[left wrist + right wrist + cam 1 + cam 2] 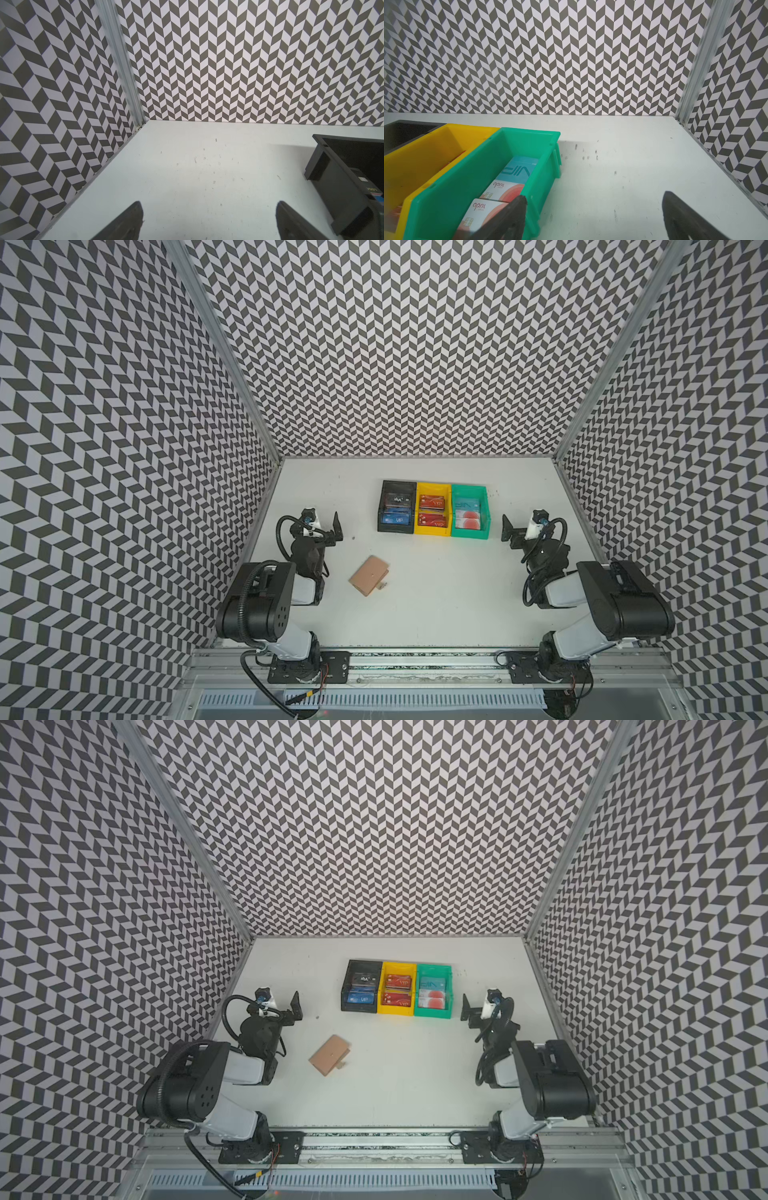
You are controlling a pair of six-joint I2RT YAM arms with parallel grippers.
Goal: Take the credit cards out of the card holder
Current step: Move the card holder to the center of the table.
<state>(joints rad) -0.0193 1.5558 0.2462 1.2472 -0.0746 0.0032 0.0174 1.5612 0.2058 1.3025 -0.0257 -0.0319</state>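
The card holder (369, 576) (329, 1055) is a tan wallet lying folded shut on the white table, its small snap tab (382, 584) sticking out at the near right edge. The credit cards inside it are hidden. My left gripper (326, 526) (208, 204) hovers open behind and left of the card holder, over bare table, with nothing between its fingers. My right gripper (519, 526) (595, 196) is open too, far to the right, just beside the green bin, and holds nothing.
Three bins stand in a row at the back: black (397, 485) (332, 176), yellow (432, 486) (446, 126) and green (468, 488) (529, 132). They hold blue, red, teal (519, 171) and pale cards (500, 190). Patterned walls enclose the table on three sides.
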